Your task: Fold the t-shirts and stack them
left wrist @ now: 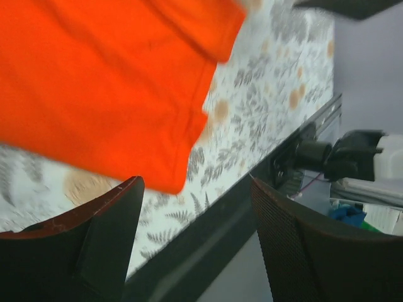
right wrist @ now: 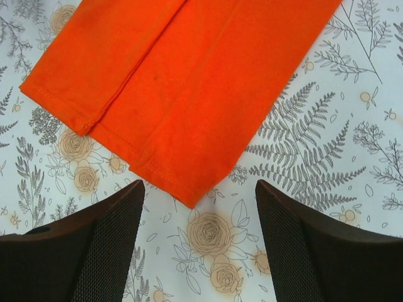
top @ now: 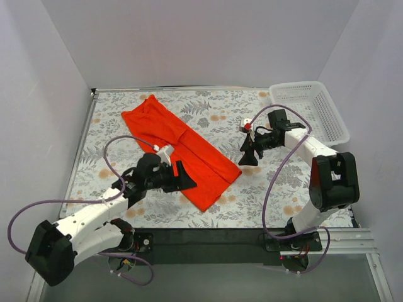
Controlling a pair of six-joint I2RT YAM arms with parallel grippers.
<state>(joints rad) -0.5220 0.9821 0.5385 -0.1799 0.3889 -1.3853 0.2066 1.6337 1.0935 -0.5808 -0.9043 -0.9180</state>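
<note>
While the left claw (top: 186,180) and right claw (top: 247,157) stand apart, empty, the folded bright orange-red cloth t-shirt (top: 195,157) lies flat on the floral-print table (top: 113,123) — between both claws.

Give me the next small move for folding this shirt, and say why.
Probably lower the right gripper onto the hem corner of the t-shirt and close. The corner lies between its open, empty jaws, and the t-shirt is a long strip not yet folded crosswise.

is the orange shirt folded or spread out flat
Folded lengthwise: the shirt lies as a long narrow strip, and the right wrist view shows one layer's edge lying over another.
</note>
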